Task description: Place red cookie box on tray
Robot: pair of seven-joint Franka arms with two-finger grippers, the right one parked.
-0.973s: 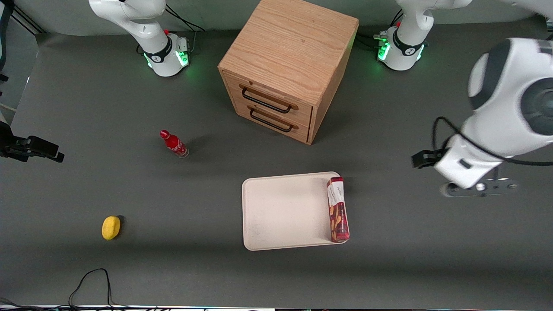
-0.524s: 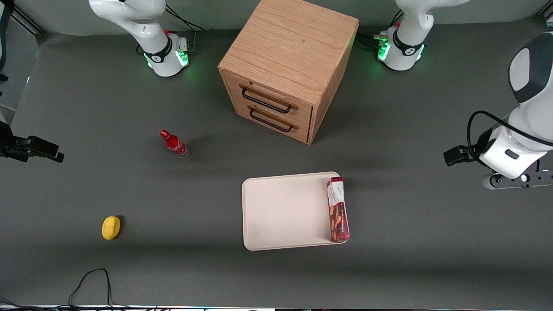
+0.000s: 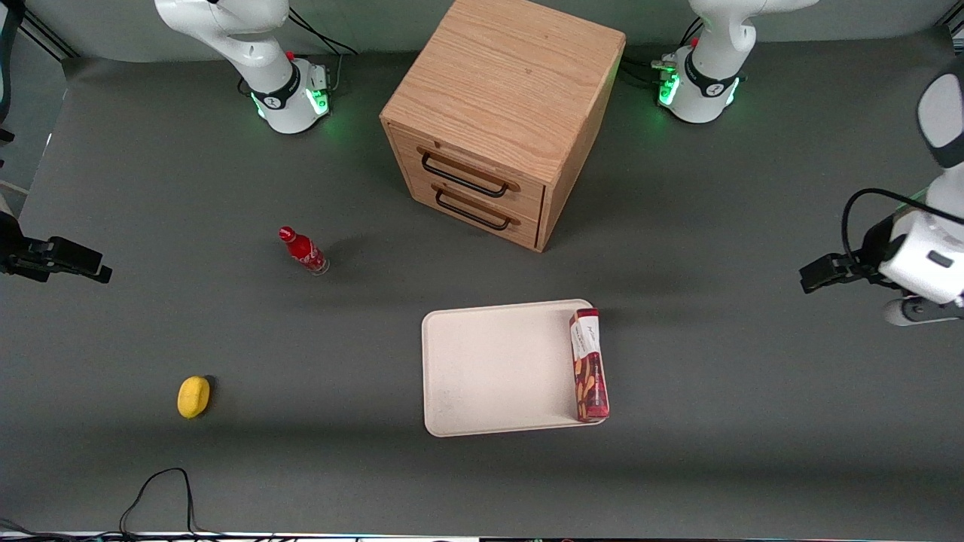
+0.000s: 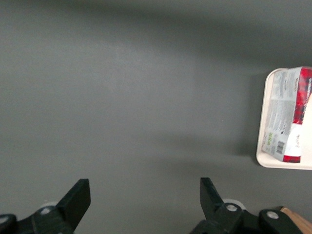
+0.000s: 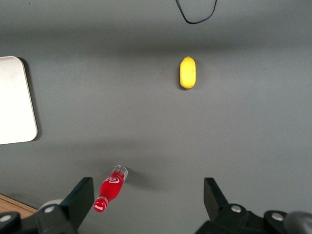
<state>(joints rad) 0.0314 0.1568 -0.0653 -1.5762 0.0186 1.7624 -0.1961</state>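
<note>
Red cookie box (image 3: pixel 588 365) well apart from hand (image 4: pixel 144 197).

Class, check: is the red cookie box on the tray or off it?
On: red cookie box lies flat along tray's edge; open gripper hovers apart over bare table.

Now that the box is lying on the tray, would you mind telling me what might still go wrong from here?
The red cookie box lies along the tray edge nearest the working arm, one corner seemingly over the rim, so a nudge might tip it off. The gripper is open, off toward the working arm's end of the table; any sweep back could catch the box.
</note>
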